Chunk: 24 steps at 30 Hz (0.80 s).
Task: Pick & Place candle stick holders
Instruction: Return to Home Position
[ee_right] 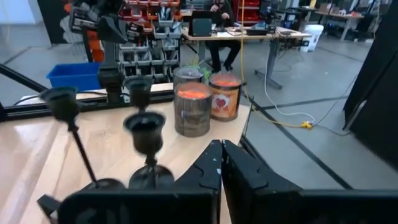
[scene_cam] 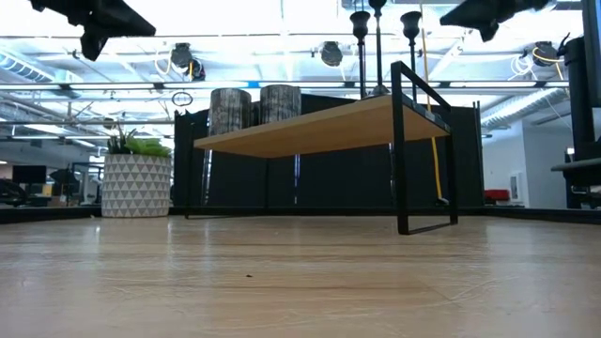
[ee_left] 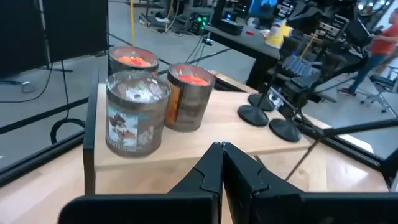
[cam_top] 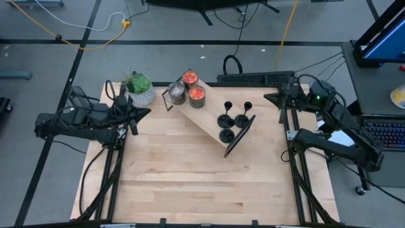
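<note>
Three black candle stick holders point(cam_top: 228, 119) point(cam_top: 243, 118) point(cam_top: 226, 135) stand upright on their round bases at the right end of a wooden shelf riser point(cam_top: 205, 117) with a black frame. They also show in the right wrist view point(ee_right: 144, 127) and the left wrist view point(ee_left: 252, 114). My left gripper point(cam_top: 147, 112) hovers left of the riser, shut and empty, as its wrist view point(ee_left: 222, 149) shows. My right gripper point(cam_top: 269, 97) hovers right of the riser, near the table's far right corner. It is shut and empty point(ee_right: 221, 146).
Three jar candles point(cam_top: 177, 93) point(cam_top: 190, 79) point(cam_top: 197, 95) stand on the riser's left end. A potted plant point(cam_top: 139, 88) in a white patterned pot stands at the far left, close to my left gripper. Bare wooden table top point(cam_top: 190, 183) spreads toward the near edge.
</note>
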Each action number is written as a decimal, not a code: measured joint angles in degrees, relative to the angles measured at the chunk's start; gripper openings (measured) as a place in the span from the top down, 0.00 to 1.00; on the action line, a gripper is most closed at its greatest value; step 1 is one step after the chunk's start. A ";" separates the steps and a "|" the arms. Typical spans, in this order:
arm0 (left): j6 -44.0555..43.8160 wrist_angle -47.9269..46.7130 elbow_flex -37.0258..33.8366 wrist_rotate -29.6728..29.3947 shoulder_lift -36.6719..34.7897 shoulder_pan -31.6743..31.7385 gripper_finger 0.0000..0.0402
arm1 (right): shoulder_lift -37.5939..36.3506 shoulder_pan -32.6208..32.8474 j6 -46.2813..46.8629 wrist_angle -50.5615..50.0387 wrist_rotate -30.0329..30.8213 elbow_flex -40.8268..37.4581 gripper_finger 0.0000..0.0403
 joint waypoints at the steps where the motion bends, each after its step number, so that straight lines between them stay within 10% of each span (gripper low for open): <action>1: 0.36 0.14 -0.71 0.37 -0.69 -0.01 0.97 | -1.10 0.00 0.58 0.02 -0.02 -1.14 1.00; 24: 0.97 17.68 -23.36 12.08 -19.56 -0.01 0.96 | -24.76 0.02 12.09 3.21 0.00 -20.83 1.00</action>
